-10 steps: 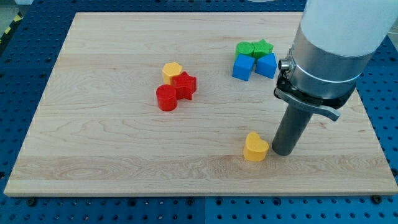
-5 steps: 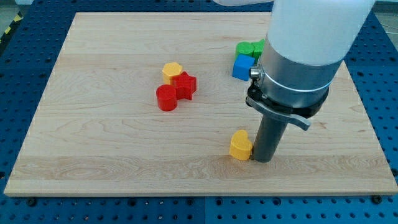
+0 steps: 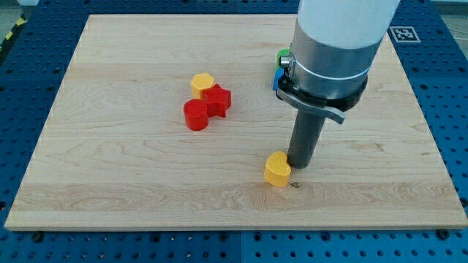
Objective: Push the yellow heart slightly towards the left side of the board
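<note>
1. My tip (image 3: 300,165) rests on the wooden board (image 3: 110,168); it is a plain rod with nothing to spread or pinch, pressed against the right-hand upper edge of the yellow heart (image 3: 277,169)
2. The yellow heart lies low on the board, right of centre, well apart from the other blocks
3. Near the centre a cluster sits touching: a yellow hexagonal block (image 3: 202,84) at top, a red star-like block (image 3: 217,99) beneath it, a red rounded block (image 3: 196,115) at lower left
4. At the view's upper right, a green block (image 3: 283,55) and a blue block (image 3: 278,73) peek out from behind the arm (image 3: 333,44), shapes unclear
</note>
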